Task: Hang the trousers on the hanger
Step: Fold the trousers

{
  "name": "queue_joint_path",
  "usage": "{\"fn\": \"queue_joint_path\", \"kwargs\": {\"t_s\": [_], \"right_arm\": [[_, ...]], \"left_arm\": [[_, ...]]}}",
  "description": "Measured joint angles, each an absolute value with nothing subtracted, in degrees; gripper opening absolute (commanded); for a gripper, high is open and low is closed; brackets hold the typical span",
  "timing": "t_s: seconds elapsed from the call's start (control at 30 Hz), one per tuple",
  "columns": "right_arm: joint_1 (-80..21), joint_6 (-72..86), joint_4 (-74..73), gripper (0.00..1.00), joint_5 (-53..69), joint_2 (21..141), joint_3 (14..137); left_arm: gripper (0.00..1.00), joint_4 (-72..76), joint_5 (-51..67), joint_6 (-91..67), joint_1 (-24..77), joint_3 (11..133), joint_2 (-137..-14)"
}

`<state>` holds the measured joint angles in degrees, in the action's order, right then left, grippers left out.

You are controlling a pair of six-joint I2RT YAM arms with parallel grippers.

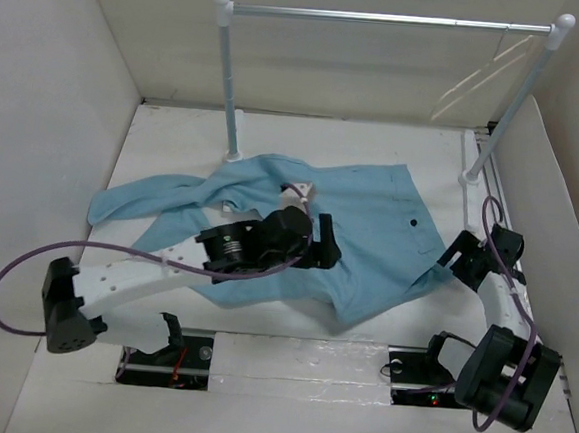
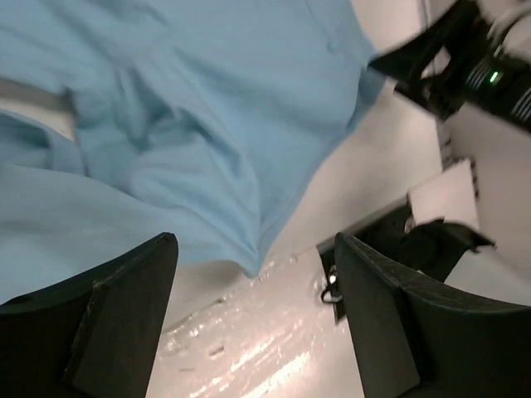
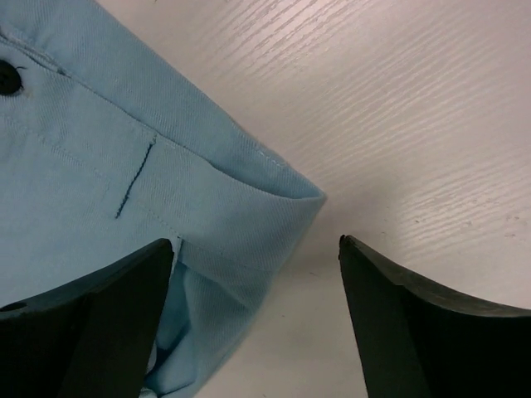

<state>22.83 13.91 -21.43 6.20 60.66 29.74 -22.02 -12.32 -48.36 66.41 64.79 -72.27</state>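
Note:
The light blue trousers (image 1: 358, 232) lie spread flat on the white table, legs trailing left. The thin cream-white hanger (image 1: 478, 81) hangs faintly at the right end of the rail. My left gripper (image 1: 322, 251) hovers over the trousers' middle; in the left wrist view it (image 2: 257, 332) is open and empty, with the fabric's (image 2: 191, 124) near edge between its fingers. My right gripper (image 1: 454, 252) is at the waistband's right corner; in the right wrist view it (image 3: 257, 323) is open, low over the table, with the folded waistband corner (image 3: 249, 207) between its fingers.
A silver-barred rail (image 1: 385, 18) on white posts stands at the back. White walls close in left, right and behind. A small white-pink mount (image 1: 298, 190) sits on the left wrist. The right arm (image 2: 489, 75) shows in the left wrist view.

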Motion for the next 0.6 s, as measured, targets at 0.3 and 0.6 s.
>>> {"fn": "queue_joint_path", "kwargs": {"t_s": [0.3, 0.6], "right_arm": [[27.0, 20.0, -18.1, 0.0, 9.9, 68.5, 30.0], [32.7, 18.5, -32.5, 0.7, -5.7, 47.8, 39.1]], "left_arm": [[0.71, -21.3, -13.8, -47.6, 48.8, 53.3, -57.2], [0.72, -19.4, -2.7, -43.7, 31.8, 49.7, -57.4]]}}
